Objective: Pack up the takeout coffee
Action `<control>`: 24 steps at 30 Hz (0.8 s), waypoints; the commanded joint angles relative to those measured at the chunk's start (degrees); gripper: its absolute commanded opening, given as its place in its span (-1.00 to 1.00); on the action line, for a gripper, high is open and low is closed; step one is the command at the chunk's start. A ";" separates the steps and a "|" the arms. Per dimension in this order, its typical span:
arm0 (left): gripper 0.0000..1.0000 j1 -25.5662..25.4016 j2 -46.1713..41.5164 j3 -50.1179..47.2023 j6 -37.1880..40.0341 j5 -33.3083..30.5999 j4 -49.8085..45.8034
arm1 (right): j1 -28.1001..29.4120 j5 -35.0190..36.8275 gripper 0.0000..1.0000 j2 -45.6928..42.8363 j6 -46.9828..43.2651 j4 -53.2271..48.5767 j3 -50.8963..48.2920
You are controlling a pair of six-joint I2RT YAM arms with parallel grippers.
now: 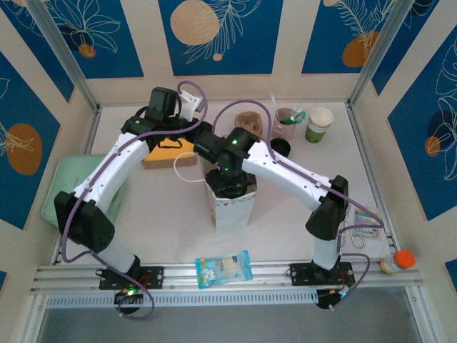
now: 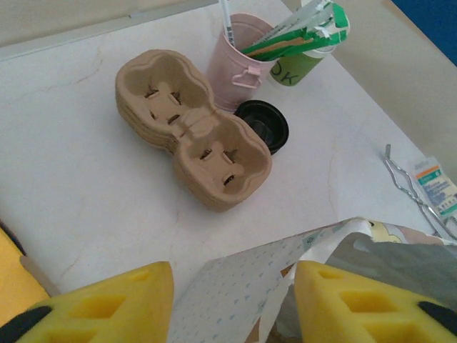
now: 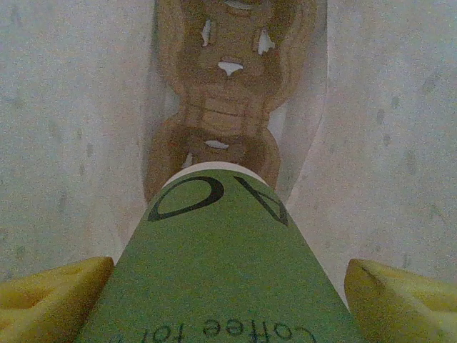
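Takeout coffee cup, a paper cup with green sides and dark lettering, sits inside the white paper bag standing at the centre of the table. In the right wrist view its far end, edged in white, points down at the brown moulded-pulp cup carrier lying on the bag floor, and it overlaps the carrier's pocket at 6 o'clock. Whether cup and carrier touch cannot be determined.

Right gripper reaches into the bag from above. Its yellow fingers stand wide apart, one at 9 o'clock and one at 3 o'clock of the cup, and close on the cup's sides.

Left gripper is at the bag rim. Its jaws are partly apart with the bag's wall between them. Whether they clamp the bag cannot be determined.

Referenced from the bag in the top view:
- 12 o'clock: a stack of brown pulp carriers.
- 1 o'clock: a pink cup holding stirrers and packets, with a round black lid just beside it.
- 2 o'clock: a second green paper cup.
- 9 o'clock: a pale green tray.
- 6 o'clock: a blue and white packet.
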 commanded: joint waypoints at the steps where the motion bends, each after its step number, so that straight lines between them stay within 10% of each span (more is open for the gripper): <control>1: -0.11 0.33 0.97 2.42 2.15 1.86 -3.49 | -0.32 -1.43 -0.17 -2.12 0.87 0.67 -1.07; 17: -0.39 0.29 -2.53 -1.33 4.44 -2.78 -6.24 | -2.00 -1.54 -0.18 -1.79 0.17 0.47 -1.20; 24: -0.20 0.31 -5.71 -2.28 3.34 -0.92 -4.78 | -1.85 -1.64 -0.18 -1.62 -0.17 0.19 -0.26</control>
